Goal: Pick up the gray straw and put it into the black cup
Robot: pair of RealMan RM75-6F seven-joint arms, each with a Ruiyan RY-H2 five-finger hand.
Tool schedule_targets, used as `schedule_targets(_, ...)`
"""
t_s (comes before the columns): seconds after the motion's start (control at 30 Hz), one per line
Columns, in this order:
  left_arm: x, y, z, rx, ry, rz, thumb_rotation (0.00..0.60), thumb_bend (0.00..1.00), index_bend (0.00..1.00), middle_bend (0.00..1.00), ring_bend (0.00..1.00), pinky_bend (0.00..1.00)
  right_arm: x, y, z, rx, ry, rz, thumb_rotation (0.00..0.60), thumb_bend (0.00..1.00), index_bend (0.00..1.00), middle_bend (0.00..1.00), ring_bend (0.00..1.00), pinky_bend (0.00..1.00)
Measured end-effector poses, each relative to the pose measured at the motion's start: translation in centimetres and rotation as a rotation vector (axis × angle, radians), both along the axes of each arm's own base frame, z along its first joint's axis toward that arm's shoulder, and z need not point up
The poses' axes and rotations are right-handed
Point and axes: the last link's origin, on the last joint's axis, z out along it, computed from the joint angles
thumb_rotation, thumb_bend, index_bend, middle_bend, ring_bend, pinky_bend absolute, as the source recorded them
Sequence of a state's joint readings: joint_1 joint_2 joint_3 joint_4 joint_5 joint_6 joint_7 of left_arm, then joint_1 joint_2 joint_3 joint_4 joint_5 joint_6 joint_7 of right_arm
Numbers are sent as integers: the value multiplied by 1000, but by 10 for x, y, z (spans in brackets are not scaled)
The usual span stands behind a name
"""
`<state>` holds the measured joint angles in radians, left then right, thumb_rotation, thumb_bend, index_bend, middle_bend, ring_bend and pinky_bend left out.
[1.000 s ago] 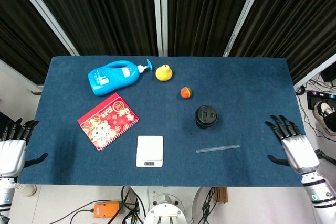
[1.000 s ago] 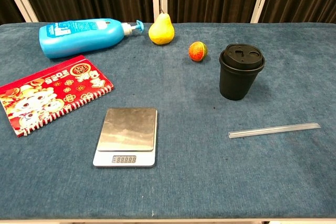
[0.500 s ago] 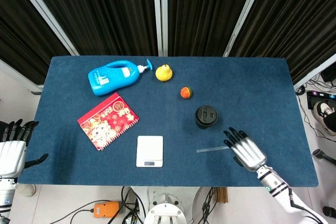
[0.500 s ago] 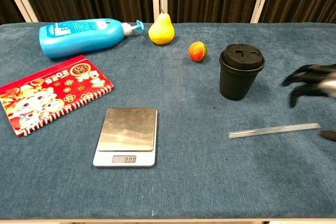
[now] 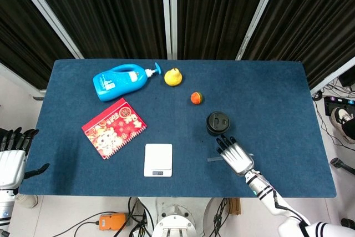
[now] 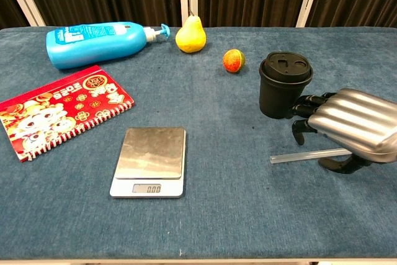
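Observation:
The gray straw (image 6: pixel 304 155) lies flat on the blue table, just in front of the black lidded cup (image 6: pixel 285 85). My right hand (image 6: pixel 347 125) is spread palm down over the straw's right half and hides part of it. Its fingertips (image 6: pixel 302 108) reach almost to the cup's base, and the thumb sits on the near side of the straw. Nothing is held in it. In the head view only the straw's left end (image 5: pixel 213 159) and right tip show beside the right hand (image 5: pixel 234 155), below the cup (image 5: pixel 217 122). My left hand (image 5: pixel 12 159) hangs with fingers apart off the table's left edge.
A kitchen scale (image 5: pixel 158 159) sits left of the straw. A red booklet (image 5: pixel 114 127) lies further left. At the back are a blue pump bottle (image 5: pixel 122 81), a yellow pear (image 5: pixel 173 76) and a small orange ball (image 5: pixel 196 97).
My right hand has swept in from the table's right edge to the left and now covers part of the straw's right half beside the cup. The left hand has barely moved.

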<state>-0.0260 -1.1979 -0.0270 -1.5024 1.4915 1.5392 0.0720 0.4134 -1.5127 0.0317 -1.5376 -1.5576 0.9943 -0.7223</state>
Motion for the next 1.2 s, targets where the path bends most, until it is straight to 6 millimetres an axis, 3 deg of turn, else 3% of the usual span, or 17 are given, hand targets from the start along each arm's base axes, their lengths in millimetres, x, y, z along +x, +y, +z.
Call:
schedule_targets(0.53,-4,0,-1,-3,-3,9,600,15,129,136,23,0,-1,0,-9,1,-4,-6,600,567,624,304,225,347)
schedule_targets(0.77,-5,-1,-1,-1,-2,10,600,15,130,136,23,0,6,1,-3,6,-73,-17,600,577,673,338,255,359)
schedule_targets(1.0,-3,0,1,0,3,3,600,15,129,136,23,0,31,6,29,60,-339,-86,600,657,697,361,286,396)
schedule_targets(1.2,1,2,1,-2,5,-7,600,15,129,136,23,0,54,-3,74,94,-651,-148,600,669,709,371,294,397)
